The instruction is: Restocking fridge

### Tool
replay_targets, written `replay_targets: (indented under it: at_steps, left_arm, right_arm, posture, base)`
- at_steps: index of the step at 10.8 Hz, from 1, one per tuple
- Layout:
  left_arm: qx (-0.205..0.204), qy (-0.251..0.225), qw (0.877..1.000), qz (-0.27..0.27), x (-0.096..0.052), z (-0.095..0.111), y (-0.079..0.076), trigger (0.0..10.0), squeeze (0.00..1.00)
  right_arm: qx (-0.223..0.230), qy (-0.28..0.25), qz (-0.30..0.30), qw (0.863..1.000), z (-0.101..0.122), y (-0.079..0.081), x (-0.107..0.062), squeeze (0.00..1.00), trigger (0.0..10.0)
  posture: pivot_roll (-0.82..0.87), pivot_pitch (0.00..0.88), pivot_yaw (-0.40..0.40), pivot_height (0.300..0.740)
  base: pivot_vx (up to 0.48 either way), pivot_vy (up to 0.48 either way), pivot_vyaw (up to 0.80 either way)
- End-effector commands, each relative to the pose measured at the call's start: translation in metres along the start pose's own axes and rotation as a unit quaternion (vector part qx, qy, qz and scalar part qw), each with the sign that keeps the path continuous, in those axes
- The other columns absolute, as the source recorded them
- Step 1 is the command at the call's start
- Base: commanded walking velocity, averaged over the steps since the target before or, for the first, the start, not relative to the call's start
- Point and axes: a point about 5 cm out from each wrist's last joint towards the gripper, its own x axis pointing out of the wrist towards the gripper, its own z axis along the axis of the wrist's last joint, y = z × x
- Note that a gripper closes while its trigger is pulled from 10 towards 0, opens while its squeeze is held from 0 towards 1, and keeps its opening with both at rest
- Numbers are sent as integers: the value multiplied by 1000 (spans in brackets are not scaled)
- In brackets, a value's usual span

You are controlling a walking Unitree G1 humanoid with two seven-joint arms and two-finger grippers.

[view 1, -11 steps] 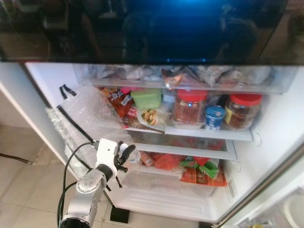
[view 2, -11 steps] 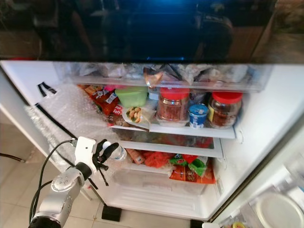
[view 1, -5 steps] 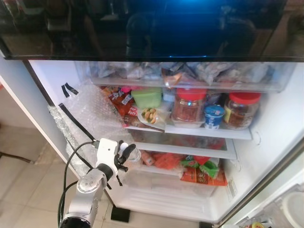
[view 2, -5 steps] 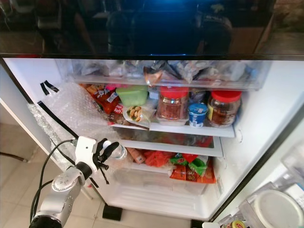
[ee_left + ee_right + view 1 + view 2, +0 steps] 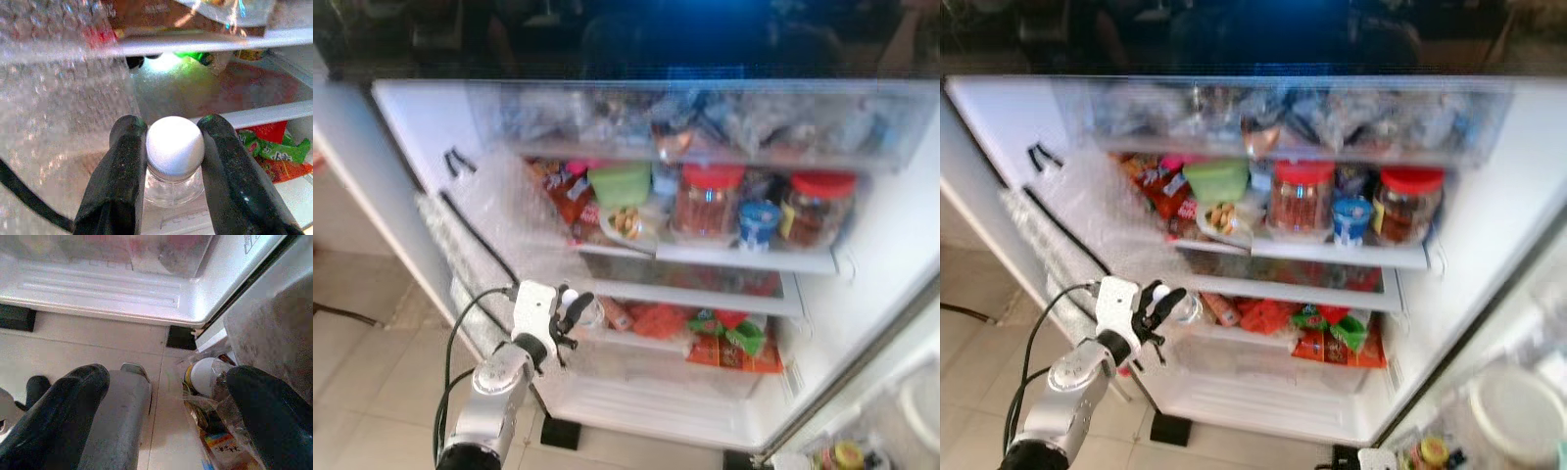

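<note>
A small clear bottle (image 5: 174, 166) with a white cap is the item being stocked: it is clamped by the cap between the two black fingers (image 5: 122, 181) of the left gripper (image 5: 570, 315), which holds it at the left front of the open fridge (image 5: 891, 264), level with the lower shelf (image 5: 705, 299) and close beside the bubble-wrapped left wall (image 5: 484, 245). Ahead of the bottle, the space under the upper shelf (image 5: 705, 255) looks fairly free on the left, while red and green snack packets (image 5: 729, 343) crowd the middle and right of the level below. The upper shelf itself is full, with a green tub (image 5: 619, 183), two red-lidded jars (image 5: 707, 201), and a small blue cup (image 5: 757, 223). The step in hand looks like carrying the bottle in for placing; it is not yet set down. The next move probably calls for pushing the bottle further in, clear of the shelf edge and the wrap, standing it upright on a bare patch, then letting go. The right gripper (image 5: 161, 416) hangs low by the fridge's foot over the tiled floor (image 5: 98, 342), its fingers spread wide and empty.
</note>
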Motion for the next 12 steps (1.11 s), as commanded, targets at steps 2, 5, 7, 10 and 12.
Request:
replay_targets:
  at_steps: [2, 5, 7, 10, 12]
  left_arm:
    - [3, -18, 1000, 19, 6, 5, 9, 10000, 0]
    - [5, -44, 998, 54, 23, 11, 16, 10000, 0]
    - [-7, -47, 996, 72, 34, 16, 21, 10000, 0]
    - [-28, -49, 994, 92, 46, 22, 22, 10000, 0]
    - [-33, -47, 993, 108, 54, 29, 25, 10000, 0]
  right_arm:
    - [6, 66, 0, 998, -35, 1, -11, 0, 10000]
    - [6, 64, 0, 998, -36, -3, -12, 0, 10000]
    - [5, 62, -4, 998, -37, -6, -13, 0, 10000]
    - [4, 59, -5, 998, -38, -10, -15, 0, 10000]
    - [9, 56, -7, 998, -40, -12, -17, 0, 10000]
  posture:
    - [8, 5, 65, 656]
    - [-24, 20, 52, 656]
    - [-50, 27, 51, 656]
    - [-88, 27, 58, 656]
    - [-122, 32, 58, 656]
  base:
    - [0, 0, 0]
    - [0, 0, 0]
    - [0, 0, 0]
    - [0, 0, 0]
    - [0, 0, 0]
